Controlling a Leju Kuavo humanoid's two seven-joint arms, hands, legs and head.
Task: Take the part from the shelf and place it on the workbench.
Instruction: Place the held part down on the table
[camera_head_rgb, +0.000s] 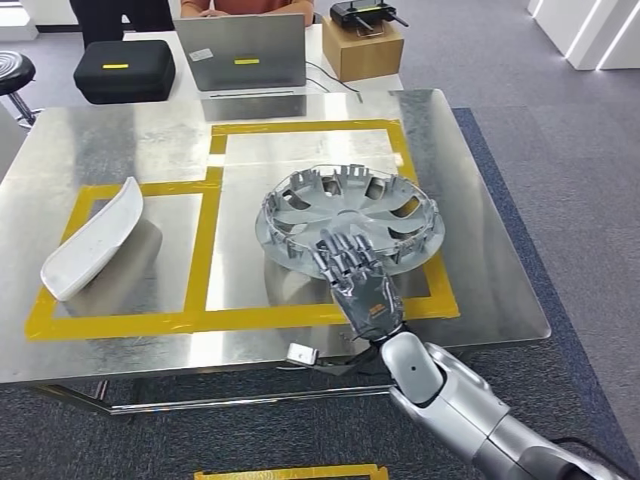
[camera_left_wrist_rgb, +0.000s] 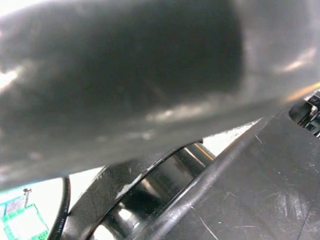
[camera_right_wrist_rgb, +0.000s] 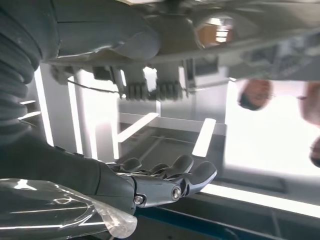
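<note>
My right hand (camera_head_rgb: 361, 280): reaches in over the near edge of the workbench (camera_head_rgb: 483, 270), palm down, fingers (camera_head_rgb: 341, 250) stretched forward and slightly apart, lying over the near rim of the part. In the right wrist view the same hand (camera_right_wrist_rgb: 151, 182) shows straight, unclenched fingers (camera_right_wrist_rgb: 188, 175); whether they press on the part or only hover at it, I cannot tell.

My left hand: the left wrist view is blurred dark shapes, and I cannot tell how it lies.

Part (camera_head_rgb: 351, 218): a silver wheel cover with spokes and cut-outs, its near edge raised off the workbench inside the right-hand square of yellow tape (camera_head_rgb: 204, 250), its near-right rim reaching the tape line.

Workbench: a shiny metal sheet on a thin frame, standing on grey carpet.

White curved shell (camera_head_rgb: 94, 238): lies tilted in the left taped field, well apart from the part.

Beyond the far edge of the workbench: a black case (camera_head_rgb: 124, 70), a grey laptop (camera_head_rgb: 240, 52), a cardboard box (camera_head_rgb: 362, 48) with a black controller (camera_head_rgb: 364, 14) on top, and a person seated behind the laptop
</note>
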